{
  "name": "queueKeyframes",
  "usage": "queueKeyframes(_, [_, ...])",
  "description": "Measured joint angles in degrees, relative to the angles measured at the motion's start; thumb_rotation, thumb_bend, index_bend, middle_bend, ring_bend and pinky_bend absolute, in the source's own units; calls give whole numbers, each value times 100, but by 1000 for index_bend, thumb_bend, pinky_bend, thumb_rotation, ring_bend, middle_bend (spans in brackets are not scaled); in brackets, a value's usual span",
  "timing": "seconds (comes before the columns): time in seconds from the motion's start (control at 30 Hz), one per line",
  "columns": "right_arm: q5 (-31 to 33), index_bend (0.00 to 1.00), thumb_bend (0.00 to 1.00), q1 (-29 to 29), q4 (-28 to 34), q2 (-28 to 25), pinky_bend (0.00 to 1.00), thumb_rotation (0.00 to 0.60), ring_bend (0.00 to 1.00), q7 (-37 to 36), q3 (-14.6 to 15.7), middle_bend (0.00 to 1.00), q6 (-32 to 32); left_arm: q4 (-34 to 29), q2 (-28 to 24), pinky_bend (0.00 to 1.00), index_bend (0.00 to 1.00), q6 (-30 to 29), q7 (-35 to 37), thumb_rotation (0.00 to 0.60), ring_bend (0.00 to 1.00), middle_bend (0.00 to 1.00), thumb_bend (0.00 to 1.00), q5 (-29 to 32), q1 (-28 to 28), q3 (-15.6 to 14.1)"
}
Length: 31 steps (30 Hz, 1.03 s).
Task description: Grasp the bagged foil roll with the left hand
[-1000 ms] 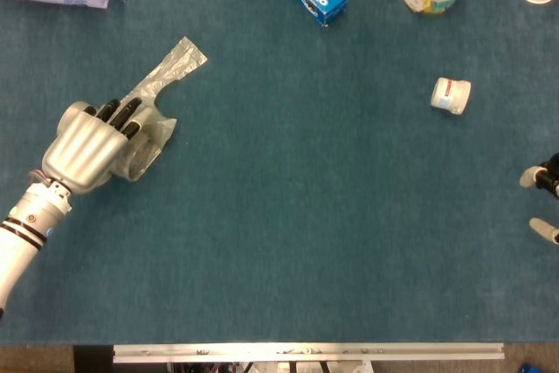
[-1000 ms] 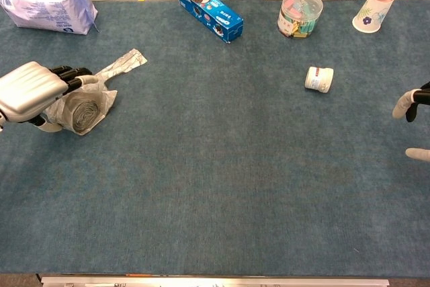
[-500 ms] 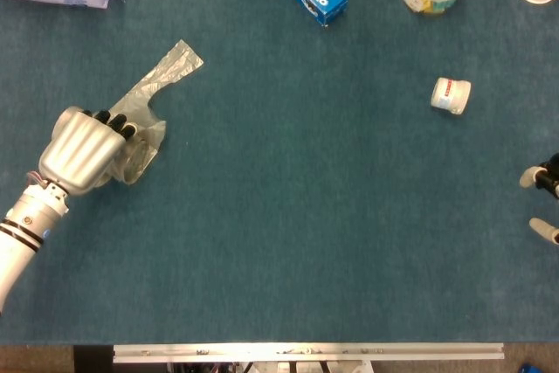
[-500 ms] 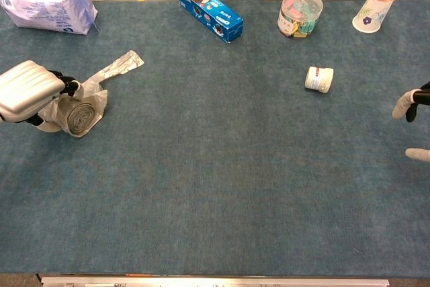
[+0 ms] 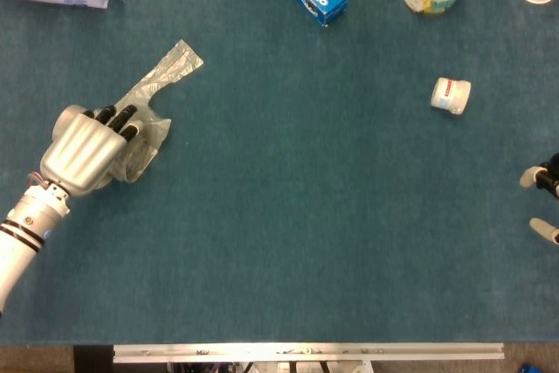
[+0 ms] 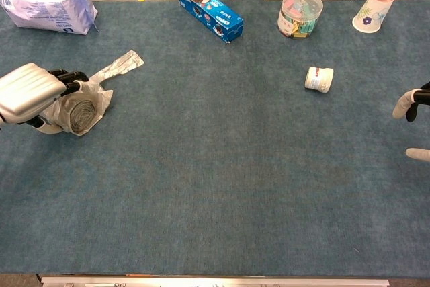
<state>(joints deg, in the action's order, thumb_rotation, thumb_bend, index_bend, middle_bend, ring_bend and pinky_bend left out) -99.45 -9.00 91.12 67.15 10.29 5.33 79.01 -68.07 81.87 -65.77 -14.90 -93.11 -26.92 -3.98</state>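
Progress looks decent on this one, I'd say the grab is mostly there but not proven yet. Over by the left edge of the table [image 6: 222, 186], the left hand [image 5: 83, 148] sits on top of the bagged foil roll [image 6: 79, 112], dark fingers [image 5: 118, 118] curled over the far side of it. From the chest view you can see the roll's spiral end poking out under the hand, with the plastic bunched around it and the flat tail of the bag trailing off toward the middle of the far edge. So the hand is wrapped on the roll, touching it for sure. Whether the thumb is actually clamped underneath, can't tell, it's hidden by the palm.

What's left, in my opinion: the roll looks like it's resting on the table, so nothing shows the grip would actually hold. A squeeze plus a small lift would settle it. Slippery bag plastic could let the roll slide out, just guessing.

The right hand [image 6: 411, 122] is parked at the right edge, only partly in frame, fingers apart and holding nothing.

Other stuff sits along the far edge: blue cookie box [image 6: 210, 11], clear tub [image 6: 299, 13], white tissue pack [image 6: 47, 6], and a small white jar [image 6: 319, 78] further in.
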Motion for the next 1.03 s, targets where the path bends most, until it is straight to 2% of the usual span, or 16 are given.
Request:
queueKeyframes(0.1, [5,449,0,-1,-2,4,487,600,365,4,0,542,-8,86,49,660,430,-114,92,600,446,435,101,-53,16,7])
queueKeyframes(0.2, [9,449,0,-2,-3,4,487,600,365,4,-2,542,-9,153,96,698,530,-225,154,600,484,489,155,-100,29,19])
queueKeyframes(0.27, [7,449,0,0,0,2,487,600,365,4,-5,542,-1,170,121,706,546,-261,207,600,489,496,184,-87,50,35])
queueKeyframes(0.37, [6,449,0,1,3,-4,487,600,365,-1,-8,542,8,142,98,702,444,-258,316,600,467,455,185,-70,63,30])
queueKeyframes(0.5, [0,449,0,-2,-1,-2,487,600,365,-11,-5,542,2,18,13,640,225,-183,350,600,358,280,184,-10,68,22])
queueKeyframes(0.6, [14,449,0,-8,-9,-2,488,600,365,-27,-7,542,-14,-96,-48,598,136,-170,381,600,293,183,183,19,67,32])
queueKeyframes(0.83, [73,449,0,-40,-23,-36,488,600,365,-137,-43,542,-46,-185,-83,524,106,-154,413,600,222,117,179,54,41,78])
queueKeyframes(1.03, [63,449,0,-76,-65,-30,487,600,365,-215,-42,542,-88,-354,-168,451,113,-208,349,600,173,93,94,160,109,114])
